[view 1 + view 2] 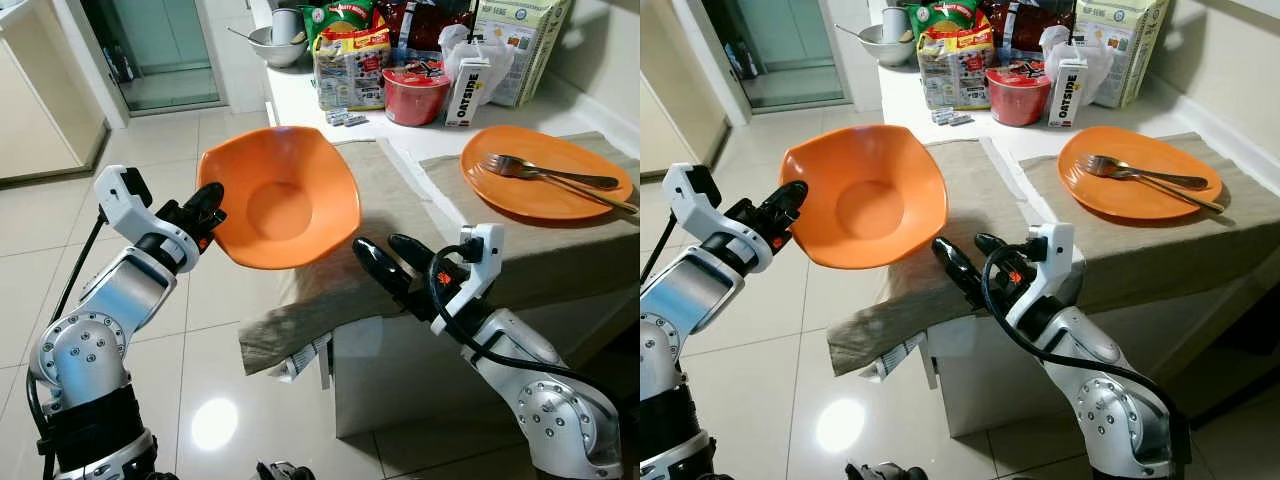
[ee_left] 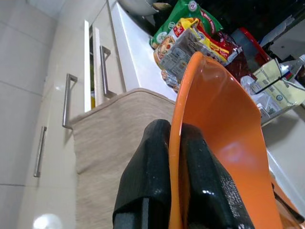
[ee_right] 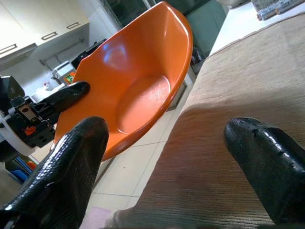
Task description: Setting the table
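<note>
Where the white counter (image 1: 300, 105) runs away beyond my fingers, two coarse woven beige cloths cover its near end: one cloth (image 1: 330, 270) lies under and beside my right gripper and sags over the edge in a rumpled fold, and the other cloth (image 1: 600, 235) spreads further to my right. My left gripper (image 1: 207, 208) is clenched on the rim of the orange bowl (image 1: 285, 195), one black finger inside the rim and one outside. The bowl is smooth, glossy plastic, squarish with rounded corners and a round flat well, and I hold it tilted in the air, its far edge over the near cloth and most of it out over the pale glossy floor tiles (image 1: 215, 400). My right gripper (image 1: 390, 257) is released, its two shiny, finely ribbed fingers spread wide just above the cloth, close under the bowl's lower rim but apart from it. Well beyond my right fingers sits a flat round orange plate (image 1: 545, 172) with a metal fork (image 1: 550, 172) and a second utensil across it. Behind the bowl crowd a red tub (image 1: 415, 95), snack bags (image 1: 352, 65), an Oatside carton (image 1: 467, 90) and a steel mixing bowl (image 1: 277, 45).
</note>
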You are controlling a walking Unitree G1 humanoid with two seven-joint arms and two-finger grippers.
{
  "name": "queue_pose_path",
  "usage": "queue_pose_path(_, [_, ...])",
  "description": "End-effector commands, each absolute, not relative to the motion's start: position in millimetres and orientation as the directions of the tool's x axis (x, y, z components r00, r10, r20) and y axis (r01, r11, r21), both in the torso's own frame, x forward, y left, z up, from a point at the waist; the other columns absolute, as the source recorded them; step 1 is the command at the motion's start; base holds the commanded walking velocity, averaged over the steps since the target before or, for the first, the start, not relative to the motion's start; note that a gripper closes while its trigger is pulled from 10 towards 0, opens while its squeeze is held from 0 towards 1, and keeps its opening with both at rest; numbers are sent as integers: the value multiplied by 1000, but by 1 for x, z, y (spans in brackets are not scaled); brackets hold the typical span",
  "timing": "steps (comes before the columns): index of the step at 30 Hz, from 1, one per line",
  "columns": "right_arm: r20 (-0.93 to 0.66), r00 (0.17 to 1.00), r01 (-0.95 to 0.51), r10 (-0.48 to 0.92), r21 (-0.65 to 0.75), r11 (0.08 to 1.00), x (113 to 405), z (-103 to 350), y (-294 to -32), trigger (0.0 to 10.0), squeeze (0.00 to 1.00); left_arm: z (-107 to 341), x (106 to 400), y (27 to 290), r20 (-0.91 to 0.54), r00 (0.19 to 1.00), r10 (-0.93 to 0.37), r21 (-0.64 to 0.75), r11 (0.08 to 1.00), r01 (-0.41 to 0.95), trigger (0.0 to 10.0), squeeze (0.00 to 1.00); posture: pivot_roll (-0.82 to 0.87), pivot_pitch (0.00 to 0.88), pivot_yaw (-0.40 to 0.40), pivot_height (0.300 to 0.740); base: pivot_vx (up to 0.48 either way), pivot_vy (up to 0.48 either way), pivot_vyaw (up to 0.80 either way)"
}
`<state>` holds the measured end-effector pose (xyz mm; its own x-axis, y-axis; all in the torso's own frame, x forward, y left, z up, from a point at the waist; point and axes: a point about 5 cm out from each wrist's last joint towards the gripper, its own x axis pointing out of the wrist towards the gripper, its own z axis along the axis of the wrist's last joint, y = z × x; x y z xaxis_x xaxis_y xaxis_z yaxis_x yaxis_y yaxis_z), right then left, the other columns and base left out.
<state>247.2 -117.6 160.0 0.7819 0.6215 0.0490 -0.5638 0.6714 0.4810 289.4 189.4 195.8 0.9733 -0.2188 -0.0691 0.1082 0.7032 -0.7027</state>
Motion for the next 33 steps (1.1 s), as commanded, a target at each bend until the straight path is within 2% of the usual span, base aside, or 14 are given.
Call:
queue_pose_path(1, [57, 777, -570, 627, 488, 661, 248, 163, -115, 10000, 0, 206, 287, 189, -28, 976, -216, -705, 697, 134, 0, 0, -123, 0, 94, 740, 0, 0, 0])
queue_pose_path(11, [105, 767, -597, 633, 479, 644, 258, 173, -105, 10000, 0, 213, 281, 172, -2, 964, -266, -728, 662, 181, 0, 0, -117, 0, 93, 740, 0, 0, 0])
queue_pose_path(33, [87, 818, -554, 569, 389, 736, 281, 163, -109, 10000, 0, 224, 268, 153, 50, 932, -358, -757, 595, 269, 0, 0, -104, 0, 86, 740, 0, 0, 0])
